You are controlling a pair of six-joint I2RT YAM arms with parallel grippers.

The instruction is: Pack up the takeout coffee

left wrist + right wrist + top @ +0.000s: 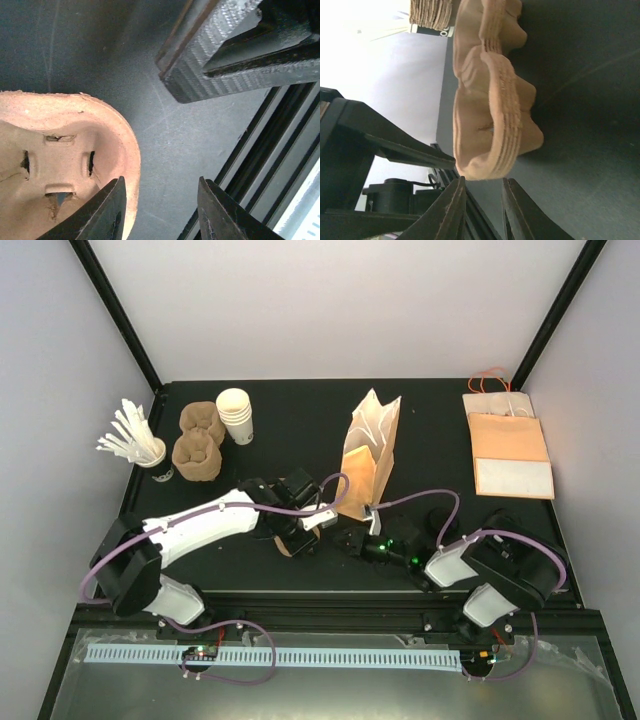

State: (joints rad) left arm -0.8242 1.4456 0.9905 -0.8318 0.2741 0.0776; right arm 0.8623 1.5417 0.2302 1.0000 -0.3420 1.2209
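The takeout coffee is partly in view behind the right arm. A brown paper bag (368, 455) stands upright and open at mid-table. My left gripper (305, 535) (161, 180) hangs low over the table in front of the bag, open, with only bare tabletop between its fingers. Its left finger (107, 210) overlaps the rim of a tan pulp cup carrier (60, 155) (287, 548). My right gripper (355, 538) (483, 180) faces it from the right, jaws a little apart and holding nothing. The layered edge of the carrier (490, 120) sits just beyond its tips.
Two stacks of pulp carriers (198, 440), a stack of lidless white cups (236, 415) and a dark cup of white stirrers (150, 455) stand at the back left. Flat paper bags (508, 445) lie at the back right. A dark textured part of the right arm (225, 55) is close by.
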